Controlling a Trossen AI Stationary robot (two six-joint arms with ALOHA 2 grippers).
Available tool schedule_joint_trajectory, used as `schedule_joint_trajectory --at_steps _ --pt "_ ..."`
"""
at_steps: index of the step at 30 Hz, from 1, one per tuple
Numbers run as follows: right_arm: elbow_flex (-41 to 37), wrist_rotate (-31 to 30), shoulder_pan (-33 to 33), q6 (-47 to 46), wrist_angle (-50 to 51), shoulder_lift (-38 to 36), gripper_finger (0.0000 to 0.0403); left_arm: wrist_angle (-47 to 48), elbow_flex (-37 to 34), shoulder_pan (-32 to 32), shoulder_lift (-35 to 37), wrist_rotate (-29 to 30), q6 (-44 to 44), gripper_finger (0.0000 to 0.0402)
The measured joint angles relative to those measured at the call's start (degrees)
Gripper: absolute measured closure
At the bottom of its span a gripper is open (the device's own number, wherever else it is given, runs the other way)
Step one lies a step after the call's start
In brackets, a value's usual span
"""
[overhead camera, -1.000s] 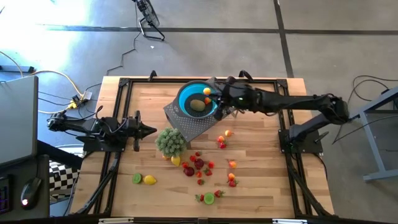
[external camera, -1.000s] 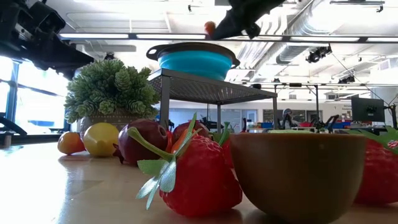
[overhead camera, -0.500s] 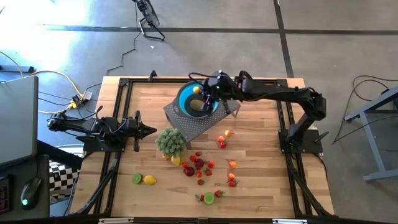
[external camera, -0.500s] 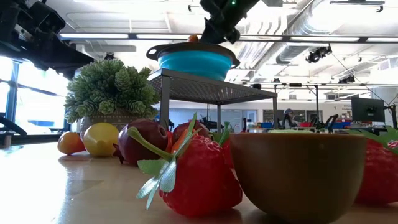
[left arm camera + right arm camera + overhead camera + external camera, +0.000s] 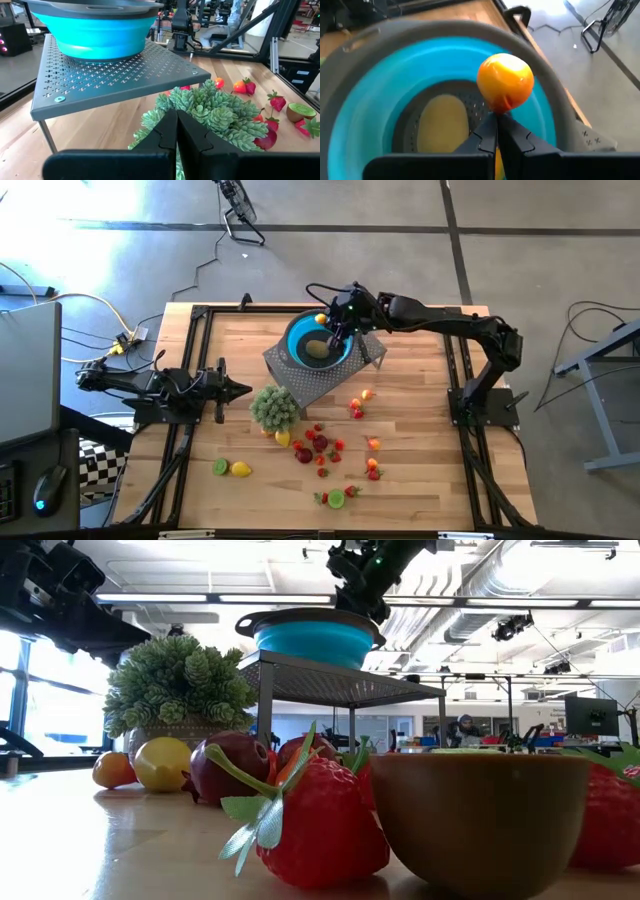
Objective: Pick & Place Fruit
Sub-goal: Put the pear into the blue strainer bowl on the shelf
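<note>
My right gripper (image 5: 328, 326) hangs over the blue bowl (image 5: 300, 340) and is shut on an orange-yellow fruit (image 5: 506, 87). The bowl stands on a grey perforated stand (image 5: 312, 383), and a yellow-green fruit (image 5: 442, 122) lies in its bottom. More fruit (image 5: 320, 445) lies scattered on the wooden table, with a lemon (image 5: 241, 469) and a lime half (image 5: 220, 466) apart at the near left. My left gripper (image 5: 245, 390) waits shut at the table's left, pointing at the potted plant (image 5: 210, 112). In the low view the right gripper (image 5: 360, 585) hides the held fruit. My right gripper pinches the orange-yellow fruit by its lower edge (image 5: 501, 106) between the free ends of its two fingers (image 5: 487, 131). The fingers come from the table's right, slanting down. The fruit sticks out beyond the fingertips, lifted clear above the bowl's inside near its far wall.
A green potted plant (image 5: 274, 408) stands just near-left of the stand. A halved kiwi (image 5: 480, 820) and a strawberry (image 5: 320, 830) lie close to the low camera. Bare wood lies at the table's near left and far right.
My right gripper has carried the orange-yellow fruit toward the table's left, over the bowl's inside and nearer its far rim. It has tipped further down, and the fruit sits lower, close to the rim. It has stayed shut on the fruit.
</note>
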State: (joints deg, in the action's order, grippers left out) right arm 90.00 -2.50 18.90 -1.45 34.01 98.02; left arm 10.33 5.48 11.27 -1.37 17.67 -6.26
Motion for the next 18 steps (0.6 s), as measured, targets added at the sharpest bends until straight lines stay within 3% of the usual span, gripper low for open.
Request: schedule_joint_trajectory --at_steps 14,18 --pt "-0.2 0.9 -0.9 -1.6 2.8 0.0 0.0399 0.1 0.0 0.0 0.0 0.0 0.0 0.0401" --pt "-0.2 -1.7 -0.9 -1.6 2.6 0.0 0.0386 0.1 0.0 0.0 0.0 0.0 0.0 0.0401"
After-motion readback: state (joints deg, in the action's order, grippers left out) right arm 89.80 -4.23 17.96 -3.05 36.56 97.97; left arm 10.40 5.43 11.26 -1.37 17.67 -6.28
